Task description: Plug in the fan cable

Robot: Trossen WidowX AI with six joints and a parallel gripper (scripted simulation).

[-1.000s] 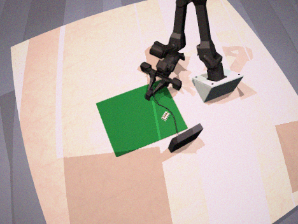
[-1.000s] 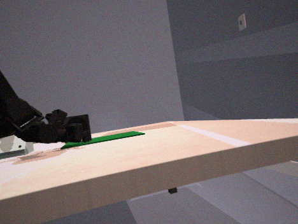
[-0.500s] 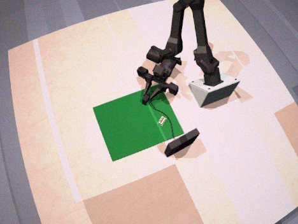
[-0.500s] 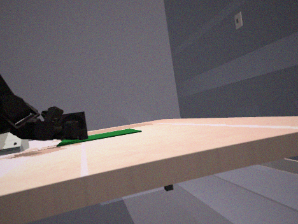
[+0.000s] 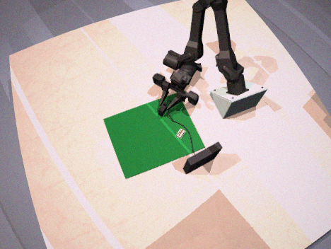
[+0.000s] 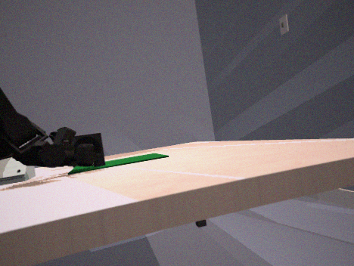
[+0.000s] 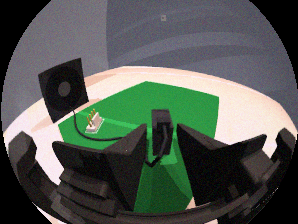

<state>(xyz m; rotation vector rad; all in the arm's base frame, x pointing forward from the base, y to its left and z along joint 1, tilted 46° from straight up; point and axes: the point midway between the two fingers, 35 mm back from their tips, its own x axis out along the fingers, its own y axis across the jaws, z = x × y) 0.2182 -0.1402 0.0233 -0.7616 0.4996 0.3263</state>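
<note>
The gripper (image 5: 167, 106) hangs low over the board's (image 5: 141, 141) far edge. Its fingers are a little apart, and in the wrist view there is a gap on each side of the plug (image 7: 160, 124), so they pinch nothing. The plug stands between them, away from the header (image 5: 180, 133). The cable (image 5: 187, 136) runs to the fan (image 5: 202, 157). In the side view the gripper hides the plug.

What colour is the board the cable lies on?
The board is plain bright green, clearest in the top view.
</note>
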